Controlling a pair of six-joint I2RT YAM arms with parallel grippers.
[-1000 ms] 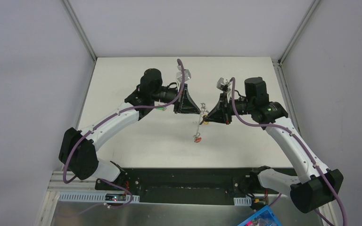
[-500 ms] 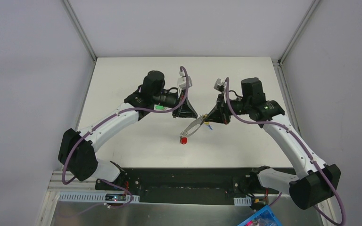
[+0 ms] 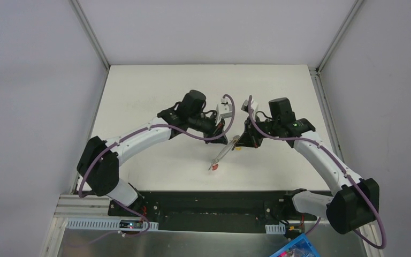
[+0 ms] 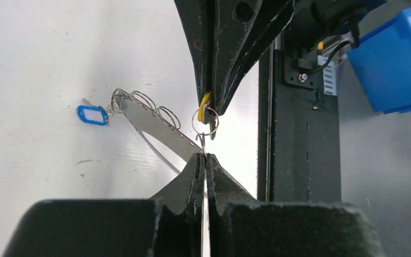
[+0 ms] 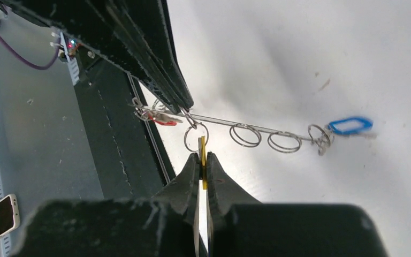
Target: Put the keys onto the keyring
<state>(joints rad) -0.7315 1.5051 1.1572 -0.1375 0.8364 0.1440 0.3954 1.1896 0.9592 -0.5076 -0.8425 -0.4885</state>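
The yellow key (image 4: 205, 101) is clamped edge-on between the shut fingers of the right gripper (image 5: 202, 155), so we see only a thin yellow sliver of its head and a short stub of metal blade below it. A wire ring (image 5: 185, 138) touches this key; we cannot tell whether the ring passes through the head.

That ring hangs from the keyring (image 4: 158, 128), which has a flat, narrow metal strip with a row of small holes along one edge. The left gripper (image 4: 203, 157) is closed on the strip just beside the ring, tip to tip with the right gripper. Both meet above the middle of the white table (image 3: 139, 96). The strip is held off the surface, tilted, and the keyring's other side shows as a thin curve below it.

Three more rings (image 5: 231, 135) sit along the strip on the far side of the grip.
- The first two carry nothing.
- The last one, at the strip's far end, carries the blue key (image 4: 80, 114), a small rounded blue head with a pale centre. We cannot tell whether it rests on the table.

The red key (image 3: 213, 167) hangs at the opposite end of the strip, the end nearer the arm bases. It shows as a small red head, with detail too fine to make out.
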